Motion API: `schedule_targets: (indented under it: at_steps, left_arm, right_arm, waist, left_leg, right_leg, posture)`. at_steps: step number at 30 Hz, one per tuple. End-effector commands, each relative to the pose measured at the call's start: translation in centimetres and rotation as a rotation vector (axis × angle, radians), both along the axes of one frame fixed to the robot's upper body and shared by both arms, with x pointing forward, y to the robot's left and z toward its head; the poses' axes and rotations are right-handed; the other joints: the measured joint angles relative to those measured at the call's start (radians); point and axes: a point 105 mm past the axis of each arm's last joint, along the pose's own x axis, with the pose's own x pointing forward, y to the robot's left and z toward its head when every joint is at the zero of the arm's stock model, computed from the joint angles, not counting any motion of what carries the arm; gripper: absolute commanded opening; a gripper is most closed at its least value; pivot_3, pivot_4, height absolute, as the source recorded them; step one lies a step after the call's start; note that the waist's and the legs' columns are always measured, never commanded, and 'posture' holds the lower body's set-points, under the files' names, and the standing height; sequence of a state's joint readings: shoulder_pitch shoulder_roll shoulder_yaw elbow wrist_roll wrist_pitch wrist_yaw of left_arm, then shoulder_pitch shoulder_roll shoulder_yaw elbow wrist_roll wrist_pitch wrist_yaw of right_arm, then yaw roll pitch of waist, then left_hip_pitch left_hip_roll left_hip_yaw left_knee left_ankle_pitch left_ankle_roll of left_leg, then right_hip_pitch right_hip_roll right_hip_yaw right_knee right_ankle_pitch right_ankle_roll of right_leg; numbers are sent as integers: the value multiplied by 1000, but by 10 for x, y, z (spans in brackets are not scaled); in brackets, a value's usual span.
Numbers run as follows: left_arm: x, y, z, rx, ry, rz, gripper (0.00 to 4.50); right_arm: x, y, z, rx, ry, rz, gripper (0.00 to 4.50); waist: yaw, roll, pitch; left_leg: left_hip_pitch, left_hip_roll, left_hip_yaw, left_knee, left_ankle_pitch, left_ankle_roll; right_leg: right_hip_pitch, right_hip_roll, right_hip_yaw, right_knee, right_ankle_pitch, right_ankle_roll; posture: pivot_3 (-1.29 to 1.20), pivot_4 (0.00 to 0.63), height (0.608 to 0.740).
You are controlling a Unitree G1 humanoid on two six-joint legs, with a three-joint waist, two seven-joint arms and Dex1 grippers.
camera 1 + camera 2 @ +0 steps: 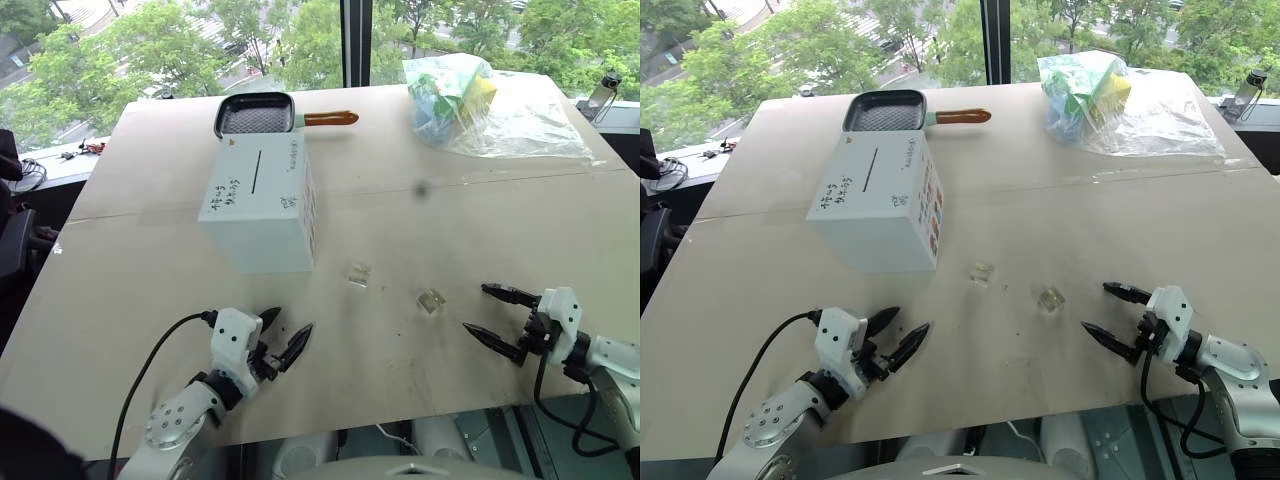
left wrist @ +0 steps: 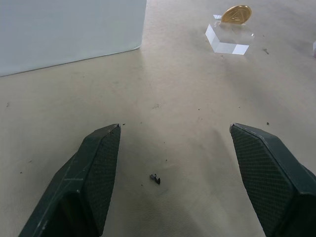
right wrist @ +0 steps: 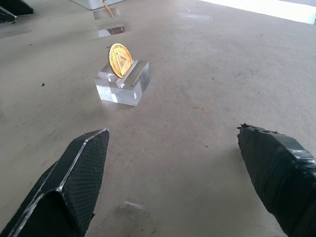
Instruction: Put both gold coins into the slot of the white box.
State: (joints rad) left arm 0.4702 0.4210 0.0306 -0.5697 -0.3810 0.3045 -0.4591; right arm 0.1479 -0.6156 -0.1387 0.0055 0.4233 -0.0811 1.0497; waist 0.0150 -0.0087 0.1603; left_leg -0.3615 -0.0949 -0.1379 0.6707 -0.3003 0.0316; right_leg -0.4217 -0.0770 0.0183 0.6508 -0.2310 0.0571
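On clear blocks (image 3: pixel 122 86): two gold coins (image 3: pixel 120 60); one white box (image 1: pixel 262 205).

white box (image 1: pixel 262 205): black handwritten characters in two columns on top, beside the slot (image 1: pixel 257 171), too small to read | small orange mark at top corner | faint print along far top edge and coloured marks on side face, illegible | gold coin (image 3: pixel 120 60): embossed triangle emblem, no legible lettering

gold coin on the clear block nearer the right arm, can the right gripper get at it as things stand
Probably yes: the gold coin stands upright in its clear block, bare table lies between, and the right gripper faces it with jaws open.
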Motion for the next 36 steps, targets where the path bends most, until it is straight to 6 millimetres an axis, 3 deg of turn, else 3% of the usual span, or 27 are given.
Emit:
schedule_targets:
  at_steps: [1,9,18,25,32,35,36]
  left_arm:
    - [-1,0,11,3,-35,-24,3618]
    - [-3,8,12,-3,-42,-17,3618]
    - [-5,8,18,-22,-59,-50,3618]
    - [-8,1,30,-62,-89,-141,3618]
    - [-19,-17,43,-56,-93,-323,3618]
    - [-22,-23,48,-15,-106,-397,3618]
    - [-22,-26,50,-3,-114,-420,3618]
  right_arm:
    - [4,-4,10,-22,-57,6,4467]
    - [7,9,11,-28,-85,43,4467]
    - [6,32,27,16,-122,62,4467]
    - [2,56,35,51,-122,53,4467]
    - [0,55,25,3,-70,30,4467]
    - [0,55,23,-6,-64,29,3654]
    - [0,55,22,-10,-62,30,3165]
  waist:
    - [0,0,0]
    - [0,0,0]
    - [-1,0,0]
    - [0,0,0]
    - [0,0,0]
    - [0,1,0]
    - [0,1,0]
  left_leg:
    - [0,0,0,0,0,0]
    - [0,0,0,0,0,0]
    - [0,0,0,0,0,0]
    - [0,0,0,0,0,0]
    - [0,0,0,0,2,-3]
    - [0,0,0,0,2,-3]
    - [0,0,0,0,2,-3]
  right_leg:
    - [0,0,0,0,0,0]
    - [0,0,0,0,0,0]
    - [0,0,0,0,0,0]
    - [0,0,0,0,0,0]
    - [0,0,0,0,0,0]
    - [0,0,0,0,0,0]
    - [0,0,0,0,0,0]
  posture:
    - [0,150,721]
    - [0,150,721]
    - [0,150,721]
    - [0,150,721]
    - [0,150,721]
    - [0,150,721]
    - [0,150,721]
